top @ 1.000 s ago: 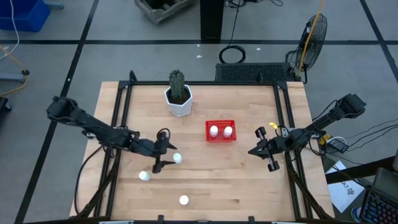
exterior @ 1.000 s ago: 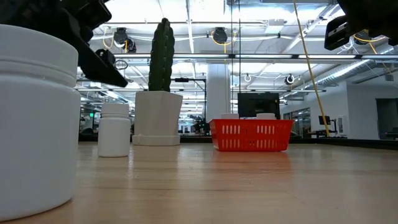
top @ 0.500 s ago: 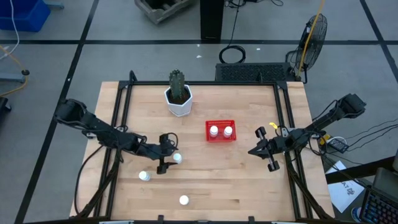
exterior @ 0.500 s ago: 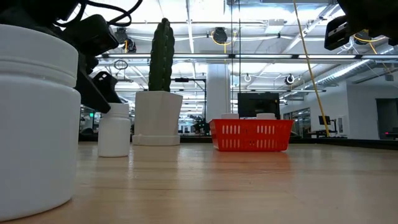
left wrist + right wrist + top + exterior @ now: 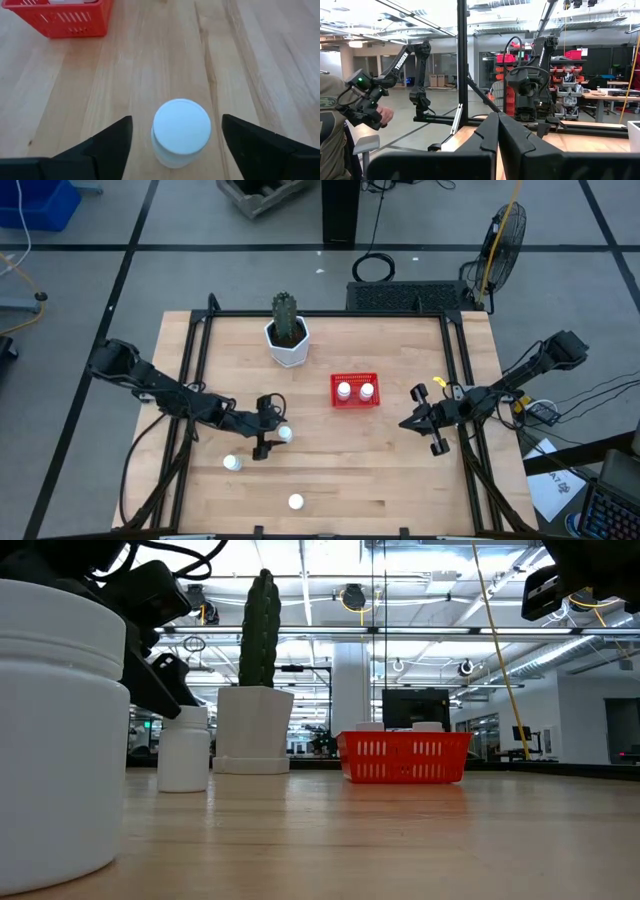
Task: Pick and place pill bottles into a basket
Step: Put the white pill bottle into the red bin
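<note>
A white pill bottle [image 5: 181,131] stands upright on the table between the open fingers of my left gripper [image 5: 176,120], with a gap on each side; it also shows in the high view [image 5: 286,434], just right of the gripper [image 5: 264,432]. Two more bottles stand nearer the front edge [image 5: 231,463] [image 5: 295,501]. The red basket [image 5: 355,391] holds two bottles, seen by their white caps. My right gripper [image 5: 405,426] hovers shut and empty right of the basket.
A white pot with a green cactus [image 5: 287,338] stands at the far side, left of the basket. The nearest bottle [image 5: 60,730] fills the low view's left. A person [image 5: 335,125] stands beyond the table in the right wrist view.
My left gripper has gone a little toward the table's right edge and down, so its open fingers now stand on either side of the bottle. It has kept still for the last half second. The bottles have not moved.
</note>
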Controlling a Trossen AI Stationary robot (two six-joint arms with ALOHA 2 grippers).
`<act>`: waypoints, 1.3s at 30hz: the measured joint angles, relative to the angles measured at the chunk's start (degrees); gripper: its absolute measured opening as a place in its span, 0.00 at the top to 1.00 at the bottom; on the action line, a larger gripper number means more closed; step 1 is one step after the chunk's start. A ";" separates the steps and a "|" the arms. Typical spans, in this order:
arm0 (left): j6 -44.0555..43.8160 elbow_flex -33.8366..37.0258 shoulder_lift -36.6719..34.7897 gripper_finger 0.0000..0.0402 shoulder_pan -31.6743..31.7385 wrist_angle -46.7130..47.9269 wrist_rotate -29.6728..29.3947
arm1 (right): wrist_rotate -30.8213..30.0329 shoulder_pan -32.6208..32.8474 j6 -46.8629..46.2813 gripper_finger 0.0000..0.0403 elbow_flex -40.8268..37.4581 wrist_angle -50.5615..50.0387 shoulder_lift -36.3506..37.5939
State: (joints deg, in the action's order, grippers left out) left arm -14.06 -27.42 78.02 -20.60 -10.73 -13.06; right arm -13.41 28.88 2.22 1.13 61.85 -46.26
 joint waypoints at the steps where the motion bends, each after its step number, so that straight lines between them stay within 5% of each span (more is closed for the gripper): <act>1: 0.00 0.00 0.00 0.27 0.01 -0.02 0.00 | 0.00 0.00 0.00 1.00 0.00 -0.01 0.00; 13: 0.02 0.02 -0.02 0.59 1.75 -0.09 1.11 | 0.00 -0.01 0.00 0.99 0.00 0.01 0.00; 27: 10.74 0.09 -0.02 0.55 10.20 -15.65 1.76 | 0.00 -0.01 0.00 0.99 0.00 0.00 0.01; 39: 11.23 -2.59 -0.02 0.56 18.11 -23.19 12.24 | 0.00 0.00 0.00 0.99 0.00 -0.01 0.00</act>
State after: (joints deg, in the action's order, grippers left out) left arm -2.83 -30.01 78.00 -2.49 -33.92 -0.82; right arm -13.41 28.88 2.22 1.13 61.84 -46.26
